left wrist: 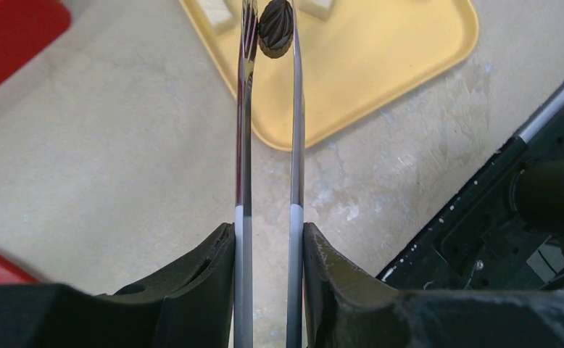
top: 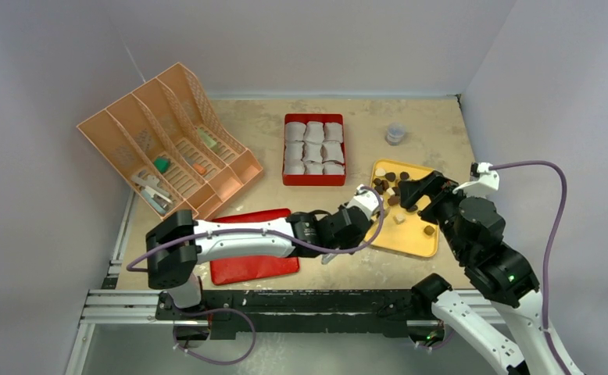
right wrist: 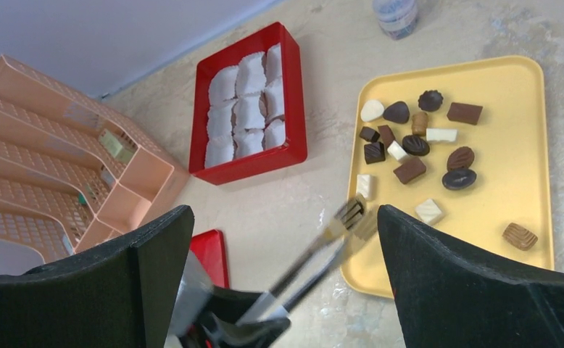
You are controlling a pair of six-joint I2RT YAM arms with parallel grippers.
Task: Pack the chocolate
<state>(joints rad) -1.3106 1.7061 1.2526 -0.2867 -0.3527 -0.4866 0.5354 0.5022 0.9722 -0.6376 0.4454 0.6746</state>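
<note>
Several chocolates [right wrist: 409, 145], mostly dark brown with a few white and tan, lie on the yellow tray [right wrist: 525, 181], which also shows in the top view [top: 410, 234]. My left gripper [left wrist: 268, 228] is shut on long metal tweezers [left wrist: 244, 145]. The tweezer tips pinch a dark ribbed round chocolate [left wrist: 275, 25] at the tray's left edge, and it also shows in the right wrist view [right wrist: 350, 212]. My right gripper [right wrist: 285, 212] is open and empty, raised above the tray's right side. The red box [right wrist: 293, 145] holds white paper cups.
A red lid [top: 246, 266] lies under my left arm. An orange slotted organiser [top: 168, 141] stands at the back left. A small grey jar [top: 395, 134] sits behind the tray. The two arms are close together at the tray.
</note>
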